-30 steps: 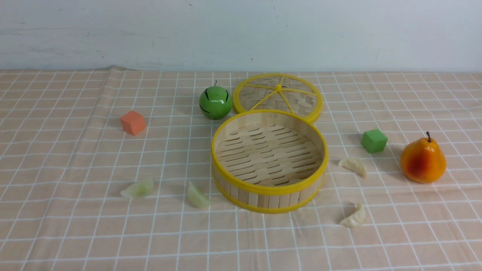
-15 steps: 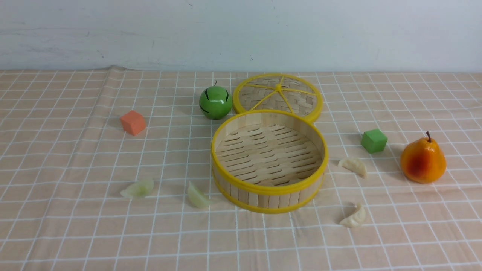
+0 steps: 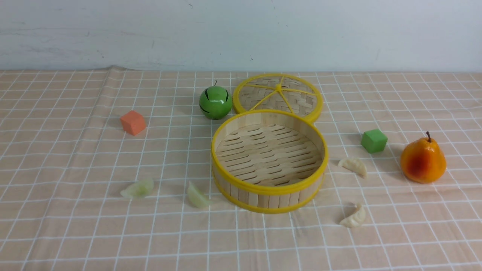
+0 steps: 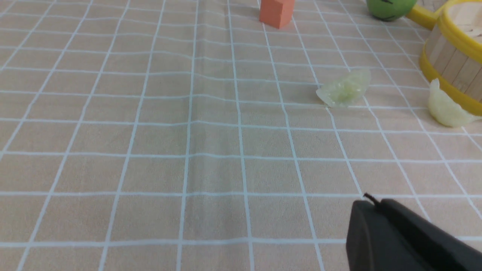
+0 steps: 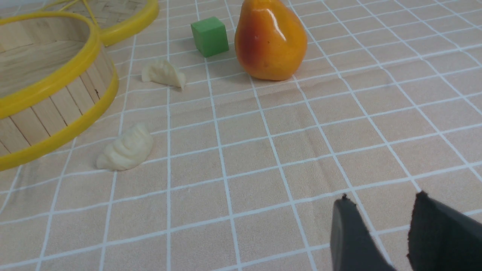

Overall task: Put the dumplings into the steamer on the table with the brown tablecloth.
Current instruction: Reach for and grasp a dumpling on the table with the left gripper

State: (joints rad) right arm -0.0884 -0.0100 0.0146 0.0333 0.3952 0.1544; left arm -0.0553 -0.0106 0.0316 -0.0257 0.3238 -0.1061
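A pale bluish-white wall [image 3: 241, 34] is seen behind the table [image 3: 56, 233] and meets its far edge in a straight line across the front view. The wall is marked by faint grey streaks and a few small dark specks. The table is wholly covered by a peach-brown tablecloth [image 3: 414, 233] ruled with thin white lines. A raised fold [image 3: 113, 69] is seen at the cloth's far edge on the left, and shallow creases are seen elsewhere. The scene is lit softly and evenly, and only short, faint shadows are cast.
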